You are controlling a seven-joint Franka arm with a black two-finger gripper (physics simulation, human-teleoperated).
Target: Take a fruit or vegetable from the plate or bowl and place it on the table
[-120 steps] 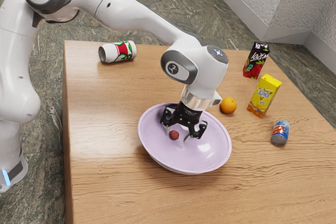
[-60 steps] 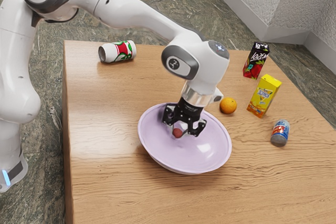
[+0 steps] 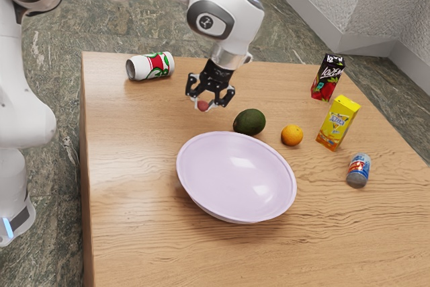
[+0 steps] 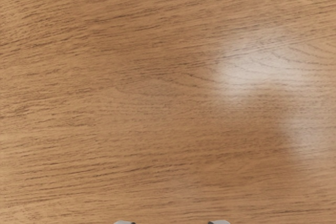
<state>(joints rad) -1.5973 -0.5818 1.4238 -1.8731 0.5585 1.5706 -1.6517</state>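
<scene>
The wood-grain table [image 4: 131,129] had some pretty washed-out glare [image 4: 257,72] on it, and two greyish fingertips [image 4: 124,222] peeked in, spaced apart.

The bowl [image 3: 232,179] is plain lilac, the table [image 3: 134,233] grained brown

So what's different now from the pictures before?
The hand has taken hold of the small red fruit and carried it out of the bowl, past the rim and a bit toward the exterior view's left. It's now over the table. The bowl, orange, yellow carton and black carton stayed where they were.
</scene>
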